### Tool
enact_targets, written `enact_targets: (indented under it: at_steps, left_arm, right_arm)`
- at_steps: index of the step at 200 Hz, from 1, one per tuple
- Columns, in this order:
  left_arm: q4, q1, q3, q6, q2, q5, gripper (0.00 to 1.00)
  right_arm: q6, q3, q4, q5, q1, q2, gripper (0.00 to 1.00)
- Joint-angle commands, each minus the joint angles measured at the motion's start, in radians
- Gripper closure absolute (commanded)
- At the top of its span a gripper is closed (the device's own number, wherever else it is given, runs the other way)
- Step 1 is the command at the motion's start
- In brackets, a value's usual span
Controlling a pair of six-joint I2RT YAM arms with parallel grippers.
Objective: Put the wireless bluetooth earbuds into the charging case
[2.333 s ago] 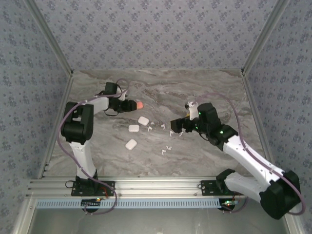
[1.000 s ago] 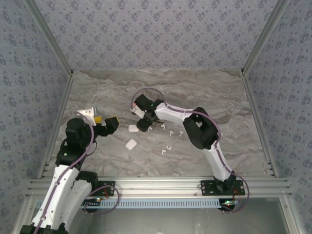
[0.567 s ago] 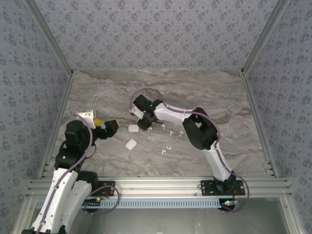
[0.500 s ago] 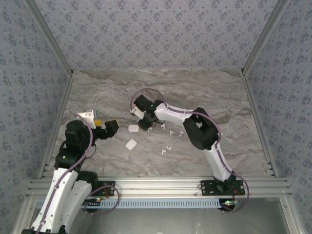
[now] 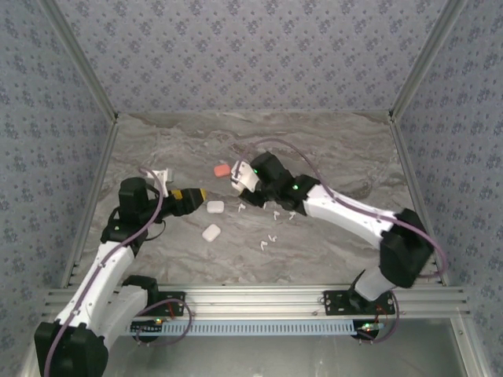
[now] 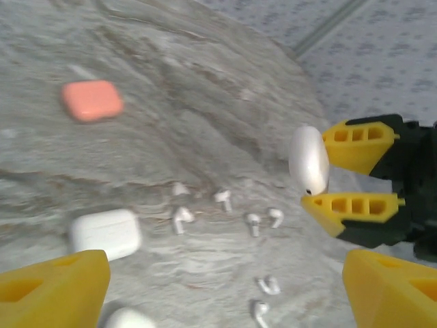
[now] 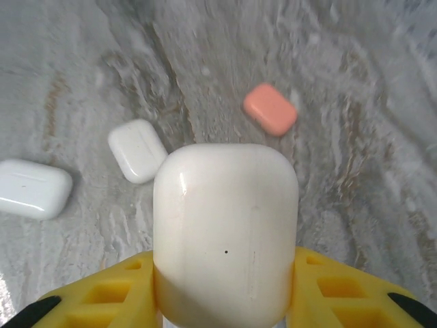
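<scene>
Right wrist: right end effector (image 7: 225, 301) pinching closed white case (image 7: 225, 219); left end effector (image 6: 222, 294) spread.

Top camera is looking down from behind; wrist cameras are sitting close over the marble table (image 5: 330, 141), all sharing the coral case (image 5: 222, 170).

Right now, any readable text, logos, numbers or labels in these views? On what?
None readable.
White charging case in the right gripper: plain, one tiny dark dot, no logo.
Coral case: blank.
Loose white cases: blank.
Earbuds: too small to tell.
Wallpaper: repeating motif, no letters.
</scene>
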Motion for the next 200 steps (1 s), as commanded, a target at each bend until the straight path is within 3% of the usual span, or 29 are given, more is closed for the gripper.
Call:
enact_targets:
  at_steps: [1, 48, 122, 200]
  left_arm:
    - [0.167, -0.008, 0.048, -0.064, 0.022, 0.196, 0.12]
    - [0.203, -0.101, 0.083, -0.047, 0.056, 0.314, 0.11]
    - [0.201, -0.242, 0.121, -0.014, 0.132, 0.321, 0.15]
    - [0.204, -0.311, 0.142, 0.003, 0.176, 0.298, 0.41]
  right_arm:
    - [-0.071, -0.095, 0.101, 0.001, 0.041, -0.095, 0.61]
    - [-0.146, -0.183, 0.142, 0.077, 0.145, -0.248, 0.62]
    - [-0.182, -0.202, 0.14, 0.154, 0.223, -0.322, 0.62]
    - [-0.198, -0.187, 0.13, 0.16, 0.236, -0.313, 0.62]
